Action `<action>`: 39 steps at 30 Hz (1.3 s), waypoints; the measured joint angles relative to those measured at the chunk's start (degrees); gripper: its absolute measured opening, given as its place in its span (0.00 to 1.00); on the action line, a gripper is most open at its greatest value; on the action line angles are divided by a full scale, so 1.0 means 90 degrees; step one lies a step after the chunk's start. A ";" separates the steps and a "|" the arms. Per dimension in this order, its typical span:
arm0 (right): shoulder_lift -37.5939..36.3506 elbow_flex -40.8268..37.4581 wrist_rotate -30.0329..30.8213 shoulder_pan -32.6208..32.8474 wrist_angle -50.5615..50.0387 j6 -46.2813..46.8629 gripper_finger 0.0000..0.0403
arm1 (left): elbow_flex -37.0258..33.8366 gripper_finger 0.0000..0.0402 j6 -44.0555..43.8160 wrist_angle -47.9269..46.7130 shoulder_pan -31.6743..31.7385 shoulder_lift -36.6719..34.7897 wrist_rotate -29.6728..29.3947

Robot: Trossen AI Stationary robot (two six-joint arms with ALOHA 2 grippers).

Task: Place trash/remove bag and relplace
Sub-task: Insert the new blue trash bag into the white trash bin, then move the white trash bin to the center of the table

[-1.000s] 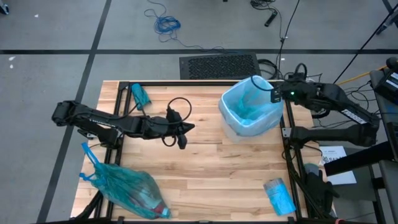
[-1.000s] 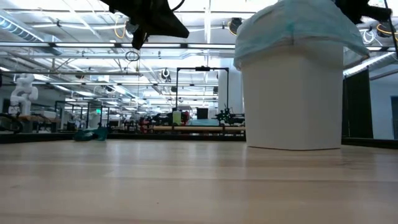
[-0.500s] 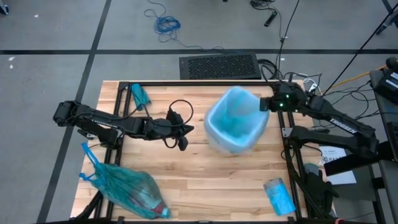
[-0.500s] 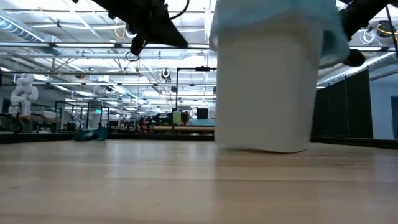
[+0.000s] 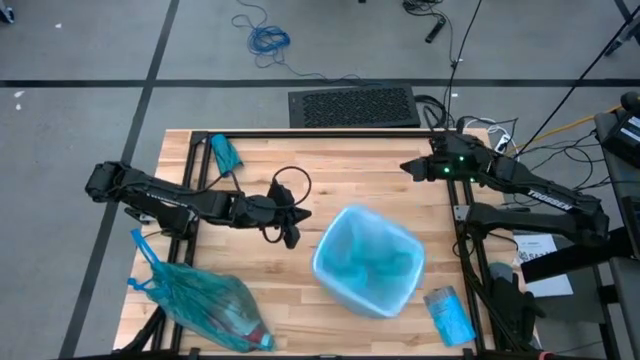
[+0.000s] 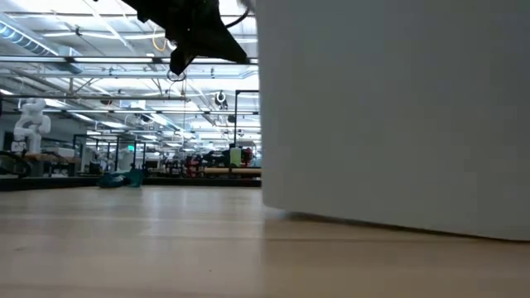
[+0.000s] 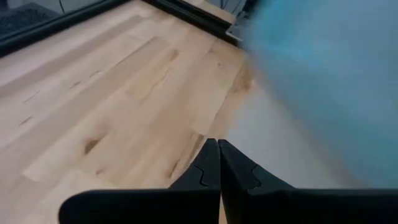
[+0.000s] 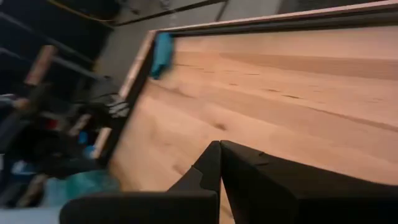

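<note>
**Bin relined and loose on the bench, both claws pressed together and empty**

Left claw (image 5: 291,236) sits near bench centre, tips pressed together, pinching nothing. The left wrist view shows the two fingers (image 7: 219,163) meeting, with the bin wall just ahead. It's aimed toward 4 o'clock at the bin, probably parked clear or lined up to nudge.

Right claw (image 5: 407,167) is at 1 o'clock near the back edge, tips together, nothing held, well apart from the bin.

Bin (image 5: 368,259) stands free at 5 o'clock with a pale blue liner (image 5: 375,262) draped over its rim. It fills the right half of the low view, so it's close to the front edge.

Trash: none loose that I can see. The tied full bag (image 5: 208,305) lies at 7 o'clock on the bench (image 5: 320,310), out of the work zone; trash is presumably inside.

Spare blue bag packs sit at 11 o'clock (image 5: 225,153) and at 4 o'clock (image 5: 449,314). Looks near done.
</note>
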 joint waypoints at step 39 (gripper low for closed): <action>-0.0967 0.0017 -0.0543 0.5391 -0.1733 0.0944 0.00 | -0.0002 0.00 -0.4326 0.1004 -0.3880 -0.0054 -0.1175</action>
